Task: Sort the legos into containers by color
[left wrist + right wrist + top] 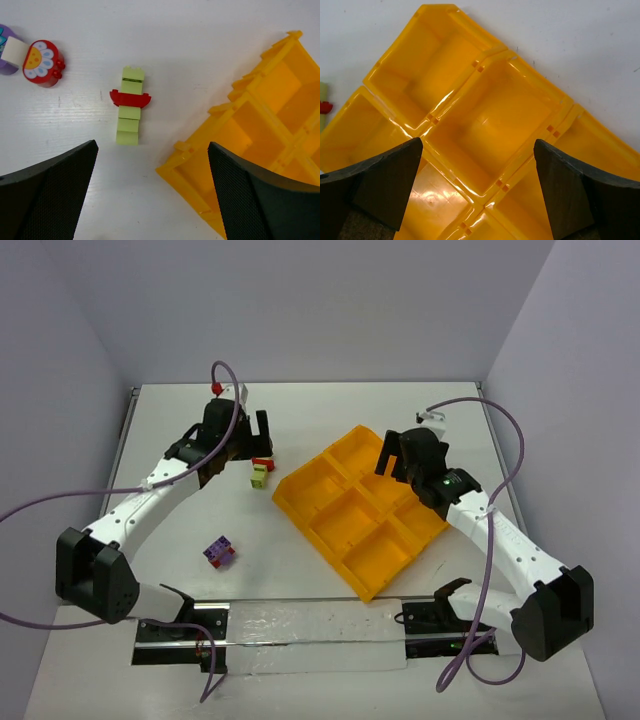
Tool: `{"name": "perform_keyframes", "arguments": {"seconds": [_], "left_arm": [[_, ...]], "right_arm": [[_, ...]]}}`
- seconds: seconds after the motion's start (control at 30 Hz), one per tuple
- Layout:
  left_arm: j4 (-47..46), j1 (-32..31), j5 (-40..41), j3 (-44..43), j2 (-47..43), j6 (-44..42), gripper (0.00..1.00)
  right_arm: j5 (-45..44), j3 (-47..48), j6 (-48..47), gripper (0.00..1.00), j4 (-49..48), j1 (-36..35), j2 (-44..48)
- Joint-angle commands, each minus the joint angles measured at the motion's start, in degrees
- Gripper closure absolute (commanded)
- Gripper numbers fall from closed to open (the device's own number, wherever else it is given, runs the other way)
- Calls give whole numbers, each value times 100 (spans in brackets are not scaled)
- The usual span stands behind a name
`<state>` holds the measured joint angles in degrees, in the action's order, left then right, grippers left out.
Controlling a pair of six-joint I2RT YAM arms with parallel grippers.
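Note:
A yellow-green lego stack with a red piece across it (130, 106) lies on the table just left of the orange-yellow tray (260, 125); it also shows in the top view (259, 473). A red flower-printed piece (42, 62) and a purple piece (6, 50) lie farther off, hidden by my left arm in the top view (218, 552). My left gripper (152, 147) is open and empty above the table between the stack and the tray corner (262, 432). My right gripper (477, 145) is open and empty over the tray's compartments (485, 115), which look empty (390, 453).
The tray (360, 515) sits turned at an angle, centre-right on the white table. Grey walls close in the far side and both sides. Purple cables hang off both arms. The arm bases and a mounting rail (300, 625) line the near edge.

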<state>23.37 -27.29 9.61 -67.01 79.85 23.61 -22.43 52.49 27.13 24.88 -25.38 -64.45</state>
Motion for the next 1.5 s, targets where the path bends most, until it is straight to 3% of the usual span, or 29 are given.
{"name": "perform_keyframes", "arguments": {"seconds": [0.0, 0.13, 0.43, 0.57, 1.03, 1.47], "left_arm": [[363, -13, 691, -512, 475, 242, 1], [335, -13, 644, -804, 793, -47, 1], [627, -13, 729, -1763, 1830, -488, 1], [1226, -13, 750, -2378, 2559, -387, 2], [316, -31, 340, -834, 2609, -410, 13], [-176, -40, 344, -650, 2848, -357, 28]], "right_arm": [[276, -58, -92, 0, -310, -61, 192], [620, -342, -36, 0, -543, -104, 327], [413, -225, -112, 0, -499, -125, 305], [239, -37, -36, 0, -305, -125, 166], [-29, -49, 49, 0, -125, -125, 48], [-11, 253, 91, 0, 127, -125, -86]]}}
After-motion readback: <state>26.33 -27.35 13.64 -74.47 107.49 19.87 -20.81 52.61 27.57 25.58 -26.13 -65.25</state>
